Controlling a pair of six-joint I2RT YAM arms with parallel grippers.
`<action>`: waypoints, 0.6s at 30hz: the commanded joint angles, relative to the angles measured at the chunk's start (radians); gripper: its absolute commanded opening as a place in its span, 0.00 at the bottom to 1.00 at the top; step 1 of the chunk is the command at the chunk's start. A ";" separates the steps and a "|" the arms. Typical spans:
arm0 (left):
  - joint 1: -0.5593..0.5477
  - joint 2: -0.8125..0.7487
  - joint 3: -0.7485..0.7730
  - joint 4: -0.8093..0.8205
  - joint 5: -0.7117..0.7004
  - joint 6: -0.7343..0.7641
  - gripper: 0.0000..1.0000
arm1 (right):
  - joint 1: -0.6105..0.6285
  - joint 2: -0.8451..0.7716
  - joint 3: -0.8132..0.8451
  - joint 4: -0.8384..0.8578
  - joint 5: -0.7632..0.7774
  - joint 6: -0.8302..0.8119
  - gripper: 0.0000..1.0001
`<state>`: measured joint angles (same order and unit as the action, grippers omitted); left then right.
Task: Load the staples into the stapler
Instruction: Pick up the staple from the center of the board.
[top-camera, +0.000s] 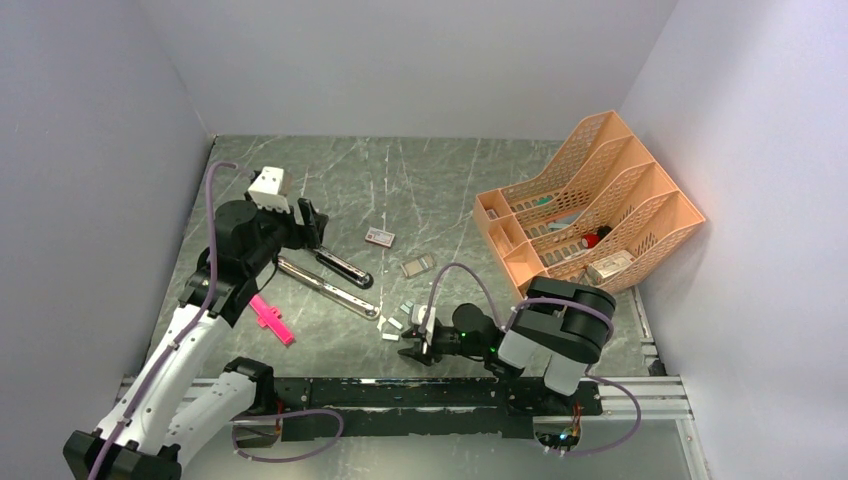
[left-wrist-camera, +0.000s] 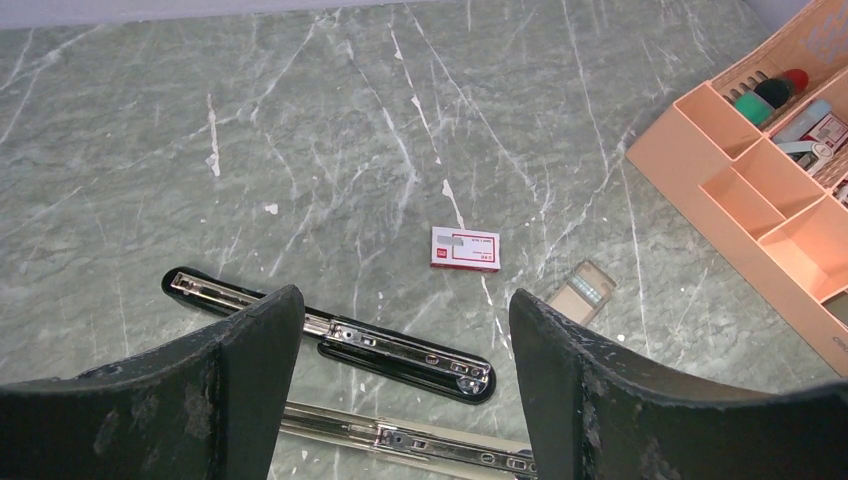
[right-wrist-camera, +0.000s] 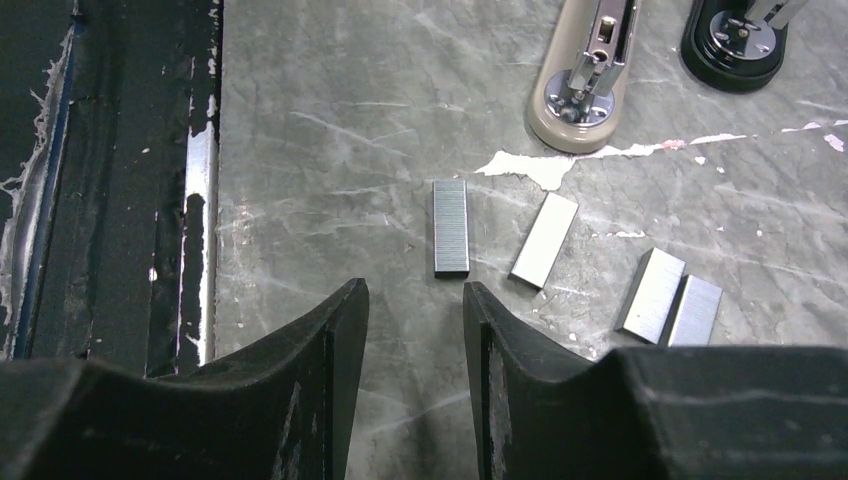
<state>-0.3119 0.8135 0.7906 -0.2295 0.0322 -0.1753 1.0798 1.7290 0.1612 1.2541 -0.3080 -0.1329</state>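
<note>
The right claw (right-wrist-camera: 412, 300) stood half open and empty, its tips just short of the staples (right-wrist-camera: 451, 228), four loose strips on the worktop (right-wrist-camera: 330, 120). The black frame rail (right-wrist-camera: 120, 200) ran close along the left of that view. The left claw (left-wrist-camera: 405, 305) gaped wide, holding nothing, over the stapler (left-wrist-camera: 330, 338), which lay open at lower middle with bare marble beyond. The left wrist view showed the red-and-white box (left-wrist-camera: 465, 248) plainly. Only the top view caught the pink piece (top-camera: 272, 320).

Bare table (top-camera: 400, 170) lies open along the far edge; the peach organizer (top-camera: 640, 215) fills the far right corner, and the opened stapler (top-camera: 345, 268) sprawls toward the left edge.
</note>
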 joint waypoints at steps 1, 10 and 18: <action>0.017 -0.001 -0.005 0.018 0.039 0.008 0.79 | -0.009 0.031 0.019 0.014 -0.022 -0.033 0.43; 0.028 -0.001 -0.006 0.020 0.054 0.008 0.79 | -0.016 0.057 0.029 0.006 -0.020 -0.054 0.43; 0.031 -0.005 -0.007 0.021 0.059 0.009 0.78 | -0.023 0.074 0.041 -0.002 -0.023 -0.068 0.43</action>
<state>-0.2935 0.8154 0.7898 -0.2295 0.0593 -0.1749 1.0664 1.7760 0.1967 1.2755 -0.3389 -0.1658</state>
